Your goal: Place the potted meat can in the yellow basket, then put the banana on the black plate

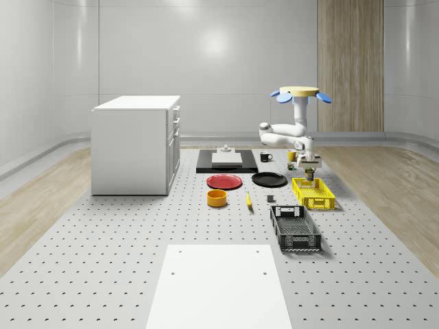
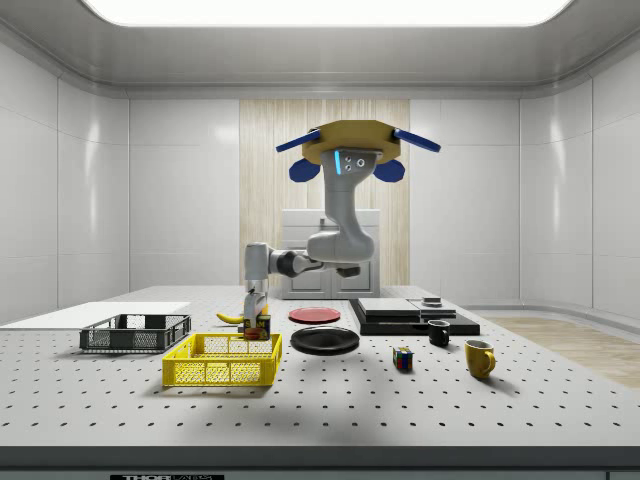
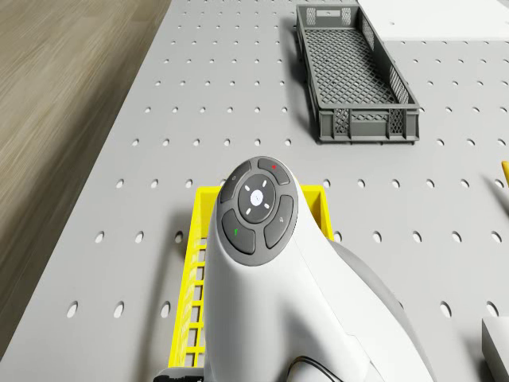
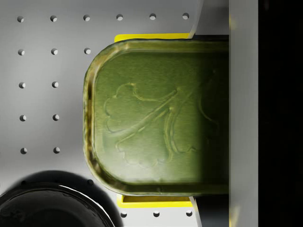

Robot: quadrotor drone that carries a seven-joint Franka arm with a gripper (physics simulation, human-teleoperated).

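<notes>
I see the drone (image 2: 352, 148) hovering above the bench (image 1: 137, 233), near the plate (image 1: 269, 179). Hand (image 2: 256, 318) pinches the can (image 2: 258, 326) over the basket's (image 2: 222, 372) far end.

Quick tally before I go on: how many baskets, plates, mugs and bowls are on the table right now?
Baskets: 2, the yellow basket and the grey basket
Plates: 2, the black plate and the red plate
Mugs: 2, the black mug and the yellow mug
Bowls: 1, the orange bowl
Total: 7
</notes>
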